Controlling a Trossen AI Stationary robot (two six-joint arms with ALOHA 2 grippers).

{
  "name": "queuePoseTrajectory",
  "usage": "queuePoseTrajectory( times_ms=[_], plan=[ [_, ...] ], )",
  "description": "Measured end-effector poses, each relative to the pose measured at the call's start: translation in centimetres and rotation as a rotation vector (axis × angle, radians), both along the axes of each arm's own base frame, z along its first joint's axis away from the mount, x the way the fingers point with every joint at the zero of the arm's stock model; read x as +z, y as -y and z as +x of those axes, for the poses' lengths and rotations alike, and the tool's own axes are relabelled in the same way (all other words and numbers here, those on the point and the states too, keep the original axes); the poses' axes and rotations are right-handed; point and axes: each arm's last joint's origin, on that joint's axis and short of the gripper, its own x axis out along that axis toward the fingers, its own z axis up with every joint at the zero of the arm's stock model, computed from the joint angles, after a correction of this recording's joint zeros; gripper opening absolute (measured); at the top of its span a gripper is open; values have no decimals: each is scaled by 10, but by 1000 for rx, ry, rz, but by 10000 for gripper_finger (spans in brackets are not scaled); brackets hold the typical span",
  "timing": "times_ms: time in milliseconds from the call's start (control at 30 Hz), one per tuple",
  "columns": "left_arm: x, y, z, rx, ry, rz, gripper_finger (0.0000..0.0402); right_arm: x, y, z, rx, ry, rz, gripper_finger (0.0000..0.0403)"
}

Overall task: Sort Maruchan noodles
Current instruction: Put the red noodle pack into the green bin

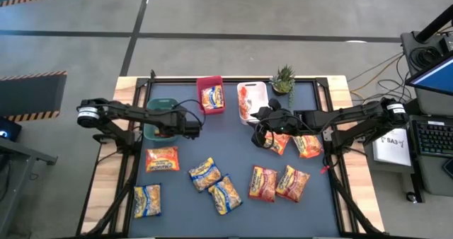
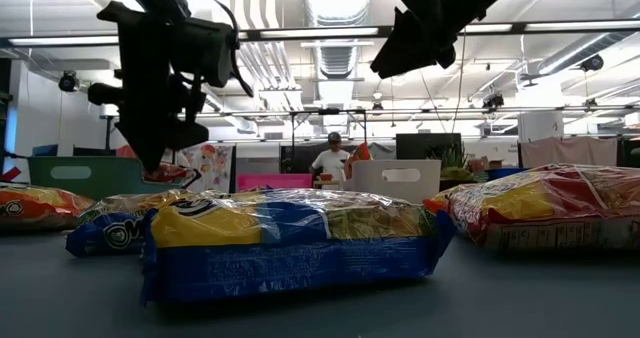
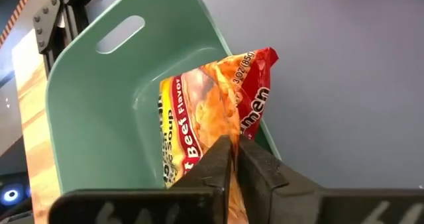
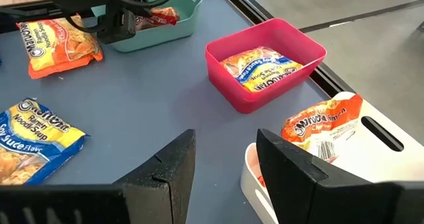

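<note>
My left gripper (image 1: 174, 129) stands over the near rim of the green bin (image 1: 157, 115) and is shut on a red-orange noodle packet (image 3: 205, 111). My right gripper (image 4: 225, 161) is open and empty above the table, beside the white bin (image 4: 371, 158), which holds an orange packet (image 4: 322, 126). The red bin (image 4: 265, 68) holds a yellow-and-blue packet (image 4: 262, 70). Several packets lie flat on the table: an orange one (image 1: 162, 158), three yellow-and-blue ones (image 1: 204, 174), and red-orange ones (image 1: 262, 183) (image 1: 292, 182). Two more (image 1: 307, 146) lie partly under my right arm. My left gripper pinches the red-orange packet's upper edge (image 3: 228, 148) between its two fingers, which point down from above. The packet hangs below the fingers, tilted. Its lower part is inside the green bin (image 3: 99, 105), and one corner (image 3: 265, 58) reaches over the bin's rim.
A small potted plant (image 1: 283, 78) stands at the far edge beside the white bin. The three bins stand in a row along the far side. Bare dark mat (image 1: 226, 136) lies between the two grippers. A person (image 2: 330, 161) shows far behind the table.
</note>
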Motion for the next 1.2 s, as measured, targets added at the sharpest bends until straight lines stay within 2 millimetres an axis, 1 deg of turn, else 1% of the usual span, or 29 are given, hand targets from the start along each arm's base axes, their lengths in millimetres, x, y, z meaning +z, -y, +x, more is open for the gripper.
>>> queuePoseTrajectory(
  times_ms=[333, 500, 600, 733, 833, 900, 1000, 1200],
  plan=[
    [15, -1, -5, -6, -50, 25, 1, -1, 0, 0, 0, -7, 0, 150],
    [25, -5, -11, -7, -71, 52, 0, -1, 0, 0, 2, -9, -3, 150],
    [30, -6, -14, -20, -45, 60, 0, -1, 0, 0, 2, -9, -4, 150],
    [38, -3, -13, -50, 53, -27, 0, 0, 0, 0, 1, -7, -1, 150],
    [42, -2, -12, -53, 125, -43, 2, 0, 0, 0, 2, -9, -4, 150],
    [43, -2, -11, -40, 155, -38, 9, 0, 0, 0, 3, -9, -4, 150],
    [41, -2, -10, -15, 160, -36, 32, 0, 0, 0, 0, -7, -1, 150],
    [23, -3, -5, -4, 109, -34, 103, -1, 0, -1, 0, -9, -1, 150]
  ],
)
